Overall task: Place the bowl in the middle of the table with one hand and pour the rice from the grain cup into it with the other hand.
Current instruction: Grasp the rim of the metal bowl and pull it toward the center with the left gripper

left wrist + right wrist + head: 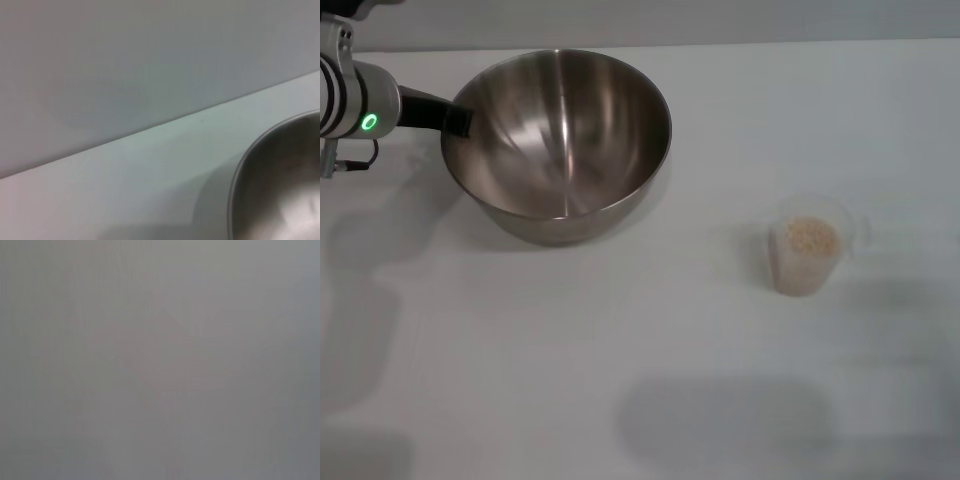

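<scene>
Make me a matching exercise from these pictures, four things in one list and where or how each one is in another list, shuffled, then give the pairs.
Things:
1. bowl
2. grain cup
3. rice
4. left hand

Places or states:
A. inside the clear cup
B. at the bowl's left rim
C. stands upright on the table, right of the bowl
D. empty, on the far left part of the table

Pairs: 1-D, 2-C, 3-A, 4-B

No readable text, labels or numbers anywhere
</scene>
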`<state>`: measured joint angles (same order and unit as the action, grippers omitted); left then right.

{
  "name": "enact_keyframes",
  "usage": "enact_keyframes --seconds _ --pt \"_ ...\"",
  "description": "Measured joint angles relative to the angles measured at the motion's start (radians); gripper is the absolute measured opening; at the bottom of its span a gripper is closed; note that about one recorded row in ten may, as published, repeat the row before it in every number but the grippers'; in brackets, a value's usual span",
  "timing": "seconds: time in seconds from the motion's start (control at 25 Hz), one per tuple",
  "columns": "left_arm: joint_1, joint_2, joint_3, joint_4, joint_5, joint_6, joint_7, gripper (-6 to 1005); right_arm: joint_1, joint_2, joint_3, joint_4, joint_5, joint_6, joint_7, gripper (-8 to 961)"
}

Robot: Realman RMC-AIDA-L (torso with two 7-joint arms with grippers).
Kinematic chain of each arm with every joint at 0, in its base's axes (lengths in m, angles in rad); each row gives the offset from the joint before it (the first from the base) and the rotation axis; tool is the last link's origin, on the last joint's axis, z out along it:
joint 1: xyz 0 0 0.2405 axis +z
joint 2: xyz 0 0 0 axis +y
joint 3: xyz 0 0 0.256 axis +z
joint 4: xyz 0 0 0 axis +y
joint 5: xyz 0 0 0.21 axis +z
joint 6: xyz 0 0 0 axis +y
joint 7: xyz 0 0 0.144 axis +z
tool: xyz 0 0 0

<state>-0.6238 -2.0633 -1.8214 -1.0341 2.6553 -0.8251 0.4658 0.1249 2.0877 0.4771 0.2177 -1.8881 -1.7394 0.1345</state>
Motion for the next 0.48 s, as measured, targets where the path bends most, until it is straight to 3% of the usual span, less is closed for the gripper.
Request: enact_keyframes --seconds 0.48 --pt "-0.073 0.006 -0.165 0.077 -0.088 -0.085 0.046 66 0.013 -0.002 0.0 -0.002 0.003 0.019 -0.001 751"
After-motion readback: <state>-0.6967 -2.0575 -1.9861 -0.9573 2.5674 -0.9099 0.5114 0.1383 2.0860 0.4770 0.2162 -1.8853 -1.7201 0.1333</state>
